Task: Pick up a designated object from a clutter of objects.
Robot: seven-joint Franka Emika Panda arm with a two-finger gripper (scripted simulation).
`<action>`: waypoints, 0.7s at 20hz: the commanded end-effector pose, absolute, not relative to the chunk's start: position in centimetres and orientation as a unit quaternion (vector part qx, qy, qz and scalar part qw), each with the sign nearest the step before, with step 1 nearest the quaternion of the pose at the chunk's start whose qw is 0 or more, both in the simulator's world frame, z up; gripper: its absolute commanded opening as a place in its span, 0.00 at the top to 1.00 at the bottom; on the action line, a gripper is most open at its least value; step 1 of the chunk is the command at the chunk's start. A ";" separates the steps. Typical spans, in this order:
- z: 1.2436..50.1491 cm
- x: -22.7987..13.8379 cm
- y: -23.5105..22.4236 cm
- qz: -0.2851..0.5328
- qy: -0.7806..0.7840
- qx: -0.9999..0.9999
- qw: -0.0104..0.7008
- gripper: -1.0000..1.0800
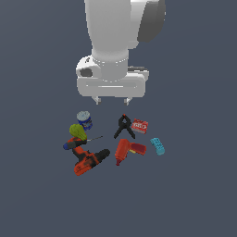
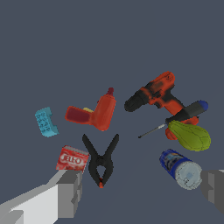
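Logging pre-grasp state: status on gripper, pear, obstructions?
Gripper open, empty, above the clutter. Pear untouched, lying on the screwdriver. Blue can close beside it, drill nearby.

flat even simulator light, dim slate backdrop, no cast shadows, no glare, slightly soft low-resolution renders

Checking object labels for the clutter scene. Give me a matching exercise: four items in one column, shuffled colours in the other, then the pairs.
Items:
1. pear-like object
2. clamp
3. block
4. box

Colours:
A. teal
B. red with white lettering
C. yellow-green
D. black

Pairs: 1-C, 2-D, 3-A, 4-B
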State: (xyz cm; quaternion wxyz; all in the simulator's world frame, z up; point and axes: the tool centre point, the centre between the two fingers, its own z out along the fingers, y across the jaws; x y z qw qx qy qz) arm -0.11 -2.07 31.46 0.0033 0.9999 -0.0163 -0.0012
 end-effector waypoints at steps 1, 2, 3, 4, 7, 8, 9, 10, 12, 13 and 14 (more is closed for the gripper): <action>31.5 -0.1 -2.1 -0.001 -0.016 1.000 0.003 0.04; 31.5 -0.1 -2.1 -0.001 -0.016 1.000 0.003 0.04; 31.5 -0.1 -2.1 -0.001 -0.016 1.000 0.003 0.04; 31.5 -0.2 -2.1 -0.002 -0.015 1.000 0.002 0.04; 31.8 -0.5 -2.0 -0.003 -0.009 1.000 -0.002 0.04; 31.9 -0.5 -2.0 -0.004 -0.008 1.000 -0.004 0.04; 31.9 -0.6 -2.0 -0.004 -0.006 1.000 -0.005 0.04; 32.0 -0.7 -2.0 -0.004 -0.005 1.000 -0.006 0.04; 32.0 -0.7 -2.0 -0.004 -0.005 1.000 -0.006 0.04; 32.0 -0.7 -2.0 -0.004 -0.005 1.000 -0.006 0.04; 32.0 -0.7 -2.0 -0.004 -0.005 1.000 -0.006 0.04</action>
